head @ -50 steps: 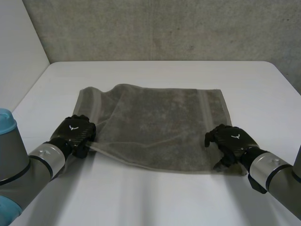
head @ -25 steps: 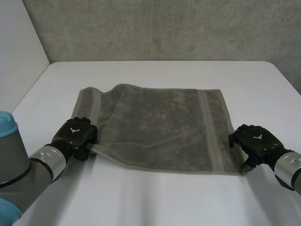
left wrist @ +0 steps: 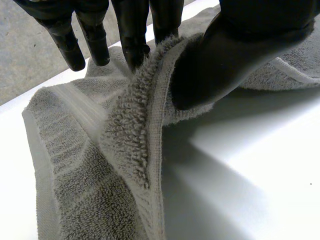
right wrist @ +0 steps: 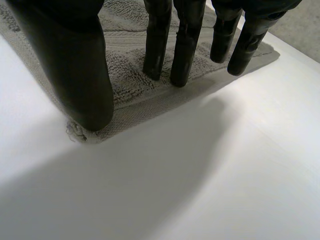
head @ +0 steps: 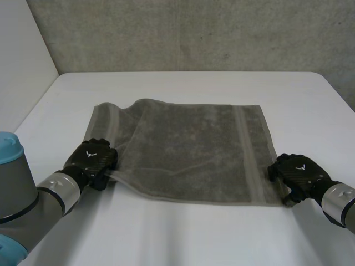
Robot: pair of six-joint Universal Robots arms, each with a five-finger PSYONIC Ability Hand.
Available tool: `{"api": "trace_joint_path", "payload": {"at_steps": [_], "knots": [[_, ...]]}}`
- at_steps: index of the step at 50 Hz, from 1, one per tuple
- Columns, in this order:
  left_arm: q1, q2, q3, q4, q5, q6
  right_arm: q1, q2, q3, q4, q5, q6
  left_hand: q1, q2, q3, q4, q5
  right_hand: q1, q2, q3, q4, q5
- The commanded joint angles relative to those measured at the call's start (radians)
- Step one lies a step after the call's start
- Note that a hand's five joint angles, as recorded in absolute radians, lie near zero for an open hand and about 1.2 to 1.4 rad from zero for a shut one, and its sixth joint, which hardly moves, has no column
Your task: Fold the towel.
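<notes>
- White surface (head: 183, 238) is taking up most of the head view and is running back to a grey concrete wall (head: 194, 33).
- Grey-brown towel (head: 188, 149) is lying spread out in the middle of the surface. It is roughly rectangular, with a woven band running near each short side (the far left corner is looking a little rumpled, and a crease is running from it toward the near edge).
- Left arm (head: 33, 202) is reaching in from the near left and right arm (head: 339, 204) from the near right, each ending at one near corner of the towel.
- Left hand (head: 93, 158) is sitting at the towel's near left corner. In its wrist view the hemmed edge is standing up off the surface as a ridge. The thumb (left wrist: 240, 50) is pressing on one side of that ridge and the fingers (left wrist: 132, 30) are closing on the other, so the cloth is being pinched between them.
- Right hand (head: 297, 173) is resting on the towel's near right corner. In its wrist view the fingers (right wrist: 156, 40) are standing nearly straight with their tips pressing down on top of the cloth just inside the side edge. The thumb is bearing on the very corner, and the hand is open and pressing, with the towel lying flat beneath it.
</notes>
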Motion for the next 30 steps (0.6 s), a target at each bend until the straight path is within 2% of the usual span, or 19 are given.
{"api": "trace_joint_path", "payload": {"at_steps": [1,2,4,5,6,28,29,30], "knots": [[0.000,0.000,-0.001,0.000,0.000,0.000,0.005,0.012,-0.008,-0.006,0.000,0.001,0.082,0.067,-0.043,-0.050,0.047,0.165,0.178,-0.007,-0.060,0.167],[0.000,0.000,-0.001,0.000,0.000,0.000,0.005,0.012,-0.009,-0.006,0.000,0.001,0.082,0.067,-0.043,-0.050,0.047,0.166,0.178,-0.007,-0.060,0.168],[0.000,0.000,-0.001,0.000,0.000,0.000,0.008,0.021,-0.015,-0.006,0.000,0.001,0.082,0.067,-0.043,-0.050,0.047,0.487,0.499,-0.007,-0.060,0.489],[0.000,0.000,-0.001,0.000,0.000,0.000,0.008,0.021,-0.015,-0.006,0.000,0.001,0.082,0.067,-0.043,-0.050,0.047,0.489,0.501,-0.007,-0.060,0.491],[0.000,0.002,-0.001,0.000,0.000,0.000,0.010,0.023,-0.019,-0.008,0.000,0.002,0.082,0.067,-0.043,-0.050,0.047,0.646,0.658,-0.007,-0.060,0.648],[-0.003,0.025,-0.002,-0.010,-0.008,0.000,-0.007,-0.029,-0.078,0.006,-0.029,0.068,0.082,0.067,-0.043,-0.050,0.047,0.676,0.688,-0.007,-0.060,0.678],[-0.004,0.032,-0.002,-0.010,-0.006,-0.002,-0.014,-0.042,-0.085,0.008,-0.026,0.073,-0.052,-0.066,-0.043,-0.050,-0.086,0.676,0.688,-0.007,-0.060,0.678],[-0.004,0.032,-0.002,-0.010,-0.006,-0.002,-0.030,-0.051,-0.088,0.008,-0.026,0.081,-0.053,-0.067,-0.043,-0.050,-0.088,0.676,0.688,-0.007,-0.060,0.678]]}}
